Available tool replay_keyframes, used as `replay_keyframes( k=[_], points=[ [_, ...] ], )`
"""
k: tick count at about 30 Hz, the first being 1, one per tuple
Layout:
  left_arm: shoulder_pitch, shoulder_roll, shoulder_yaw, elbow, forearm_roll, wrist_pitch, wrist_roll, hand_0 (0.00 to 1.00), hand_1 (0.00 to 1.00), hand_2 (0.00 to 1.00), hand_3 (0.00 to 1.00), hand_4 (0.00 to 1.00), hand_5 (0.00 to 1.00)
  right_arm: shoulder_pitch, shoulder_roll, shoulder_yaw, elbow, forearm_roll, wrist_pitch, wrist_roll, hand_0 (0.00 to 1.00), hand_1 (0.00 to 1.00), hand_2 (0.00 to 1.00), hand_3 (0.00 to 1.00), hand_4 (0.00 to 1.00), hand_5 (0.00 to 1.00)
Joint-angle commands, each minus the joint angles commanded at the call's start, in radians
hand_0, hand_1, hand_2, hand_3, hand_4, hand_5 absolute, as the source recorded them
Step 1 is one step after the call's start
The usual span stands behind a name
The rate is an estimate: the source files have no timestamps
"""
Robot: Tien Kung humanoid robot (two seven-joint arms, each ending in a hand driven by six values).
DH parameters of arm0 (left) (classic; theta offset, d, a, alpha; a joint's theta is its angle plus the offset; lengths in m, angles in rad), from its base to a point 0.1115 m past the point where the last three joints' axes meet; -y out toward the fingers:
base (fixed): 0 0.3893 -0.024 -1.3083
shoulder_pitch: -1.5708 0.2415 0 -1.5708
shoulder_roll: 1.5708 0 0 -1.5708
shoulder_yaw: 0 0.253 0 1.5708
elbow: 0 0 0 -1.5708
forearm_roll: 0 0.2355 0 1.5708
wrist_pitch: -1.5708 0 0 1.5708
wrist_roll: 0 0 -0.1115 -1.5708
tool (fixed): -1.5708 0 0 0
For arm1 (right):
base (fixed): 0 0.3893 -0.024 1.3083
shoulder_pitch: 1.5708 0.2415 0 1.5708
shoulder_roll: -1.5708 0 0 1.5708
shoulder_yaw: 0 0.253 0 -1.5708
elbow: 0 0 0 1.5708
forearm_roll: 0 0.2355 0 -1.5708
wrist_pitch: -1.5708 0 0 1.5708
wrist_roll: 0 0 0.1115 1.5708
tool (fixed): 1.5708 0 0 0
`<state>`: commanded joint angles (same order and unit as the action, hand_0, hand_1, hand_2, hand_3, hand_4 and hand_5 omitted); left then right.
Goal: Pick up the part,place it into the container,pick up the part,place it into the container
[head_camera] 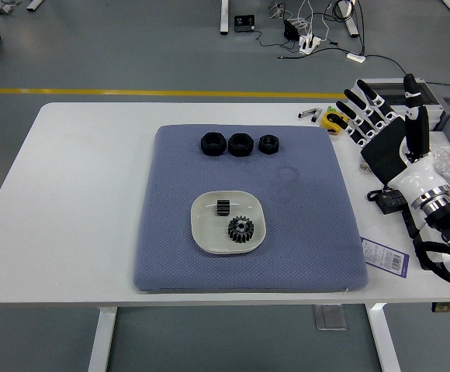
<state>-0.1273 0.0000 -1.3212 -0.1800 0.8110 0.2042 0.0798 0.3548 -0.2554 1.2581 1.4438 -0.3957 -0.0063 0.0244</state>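
A white square dish (205, 232) sits on the blue-grey mat (178, 256) near its middle. Inside the dish lie a black gear (240, 229) and a small black toothed part (223, 208). Three black nut-like parts stand in a row at the mat's far edge: the left one (212, 144), the middle one (240, 144) and the smaller right one (268, 143). My right hand (384, 128) is raised over the table's right side, off the mat, palm facing the camera, fingers spread and empty. No left arm shows.
The white table (77, 201) carries a grey box (399, 91) at the far right, small tools (318, 115), a black device (386, 200) and a printed card (386, 256) near the right edge. Cables lie on the floor beyond.
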Motion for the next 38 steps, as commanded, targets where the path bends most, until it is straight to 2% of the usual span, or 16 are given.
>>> replay_keyframes(
  k=[3, 6, 18, 20, 31, 38],
  points=[
    [-0.003, 0.000, 0.007, 0.000, -0.006, 0.002, 0.000, 0.715, 0.641, 0.676, 0.581, 0.635, 0.768, -0.008, 0.004, 0.012, -0.002, -0.096, -0.066, 0.038, 0.938, 0.861, 0.894, 0.893, 0.998, 0.892],
    [-0.006, 0.000, 0.015, 0.000, -0.011, 0.001, 0.001, 0.715, 0.641, 0.676, 0.581, 0.635, 0.768, -0.020, 0.014, 0.018, -0.010, -0.153, -0.087, 0.042, 0.938, 0.861, 0.894, 0.893, 0.998, 0.892],
    [-0.010, 0.000, 0.015, 0.000, -0.012, 0.002, 0.001, 0.713, 0.641, 0.674, 0.581, 0.633, 0.769, -0.031, 0.031, 0.025, -0.021, -0.281, -0.102, 0.046, 0.949, 0.867, 0.893, 0.889, 0.998, 0.902],
    [-0.010, 0.000, 0.015, 0.000, -0.014, 0.002, 0.000, 0.714, 0.640, 0.674, 0.581, 0.632, 0.769, -0.030, 0.032, 0.026, -0.021, -0.289, -0.101, 0.048, 0.949, 0.868, 0.893, 0.890, 0.998, 0.931],
    [-0.010, 0.000, 0.017, 0.000, -0.013, 0.002, 0.002, 0.712, 0.640, 0.672, 0.581, 0.627, 0.767, -0.036, 0.035, 0.027, -0.020, -0.262, -0.085, 0.043, 0.950, 0.867, 0.890, 0.884, 0.998, 0.952],
    [-0.009, 0.000, 0.016, 0.000, -0.003, 0.002, 0.005, 0.712, 0.640, 0.672, 0.581, 0.627, 0.767, -0.045, 0.041, 0.023, -0.017, -0.286, -0.075, 0.037, 0.950, 0.867, 0.890, 0.884, 0.998, 0.952]
  ],
)
